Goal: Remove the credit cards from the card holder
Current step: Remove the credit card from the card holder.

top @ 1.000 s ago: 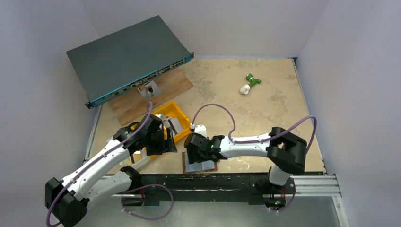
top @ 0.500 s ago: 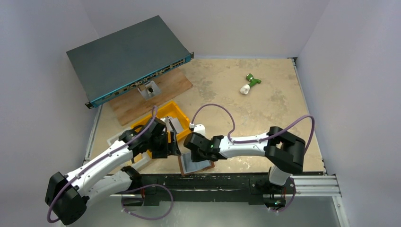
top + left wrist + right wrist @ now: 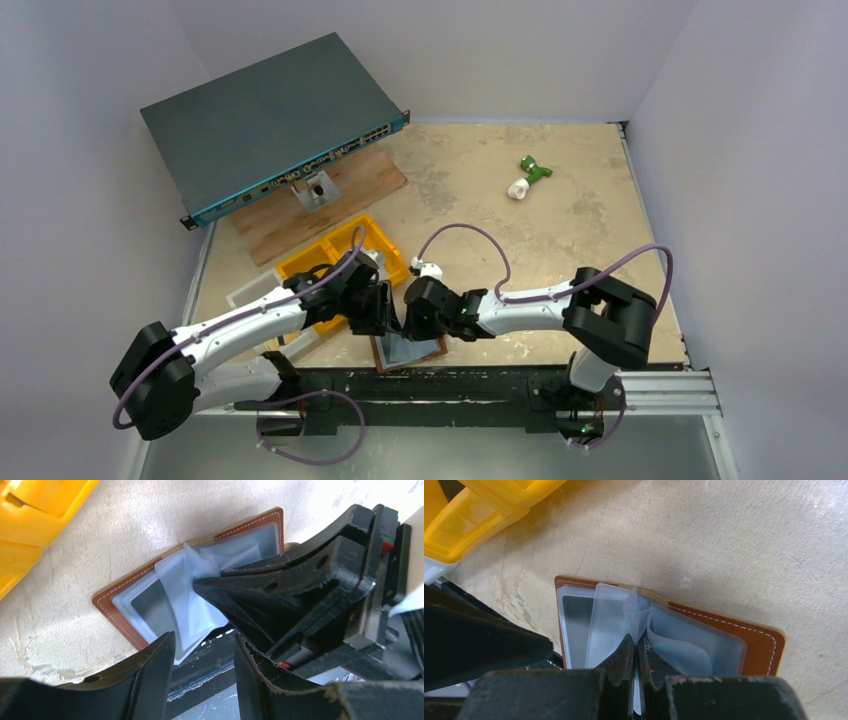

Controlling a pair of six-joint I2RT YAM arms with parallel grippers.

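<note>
Beige tabletop (image 3: 560,230): brown card holder (image 3: 754,640) lies open, R tool (image 3: 636,647) pinching its pale sleeve (image 3: 636,612), L tool (image 3: 202,642) apart

From above, the left gripper (image 3: 385,312) and right gripper (image 3: 410,318) are covering the far part of the wallet (image 3: 418,352), leaving its near half showing. In the left wrist view the right gripper's black body is blocking the wallet's right half, and the picture's top left corner is cutting off the yellow bin (image 3: 35,510). In the right wrist view the closed fingers (image 3: 621,660) are hiding the lower part of the clear sleeve (image 3: 636,612) they are pinching. Whether a card is sitting inside it is not showing. The ports (image 3: 345,152) on the network switch (image 3: 270,120) are appearing too small to count.
</note>
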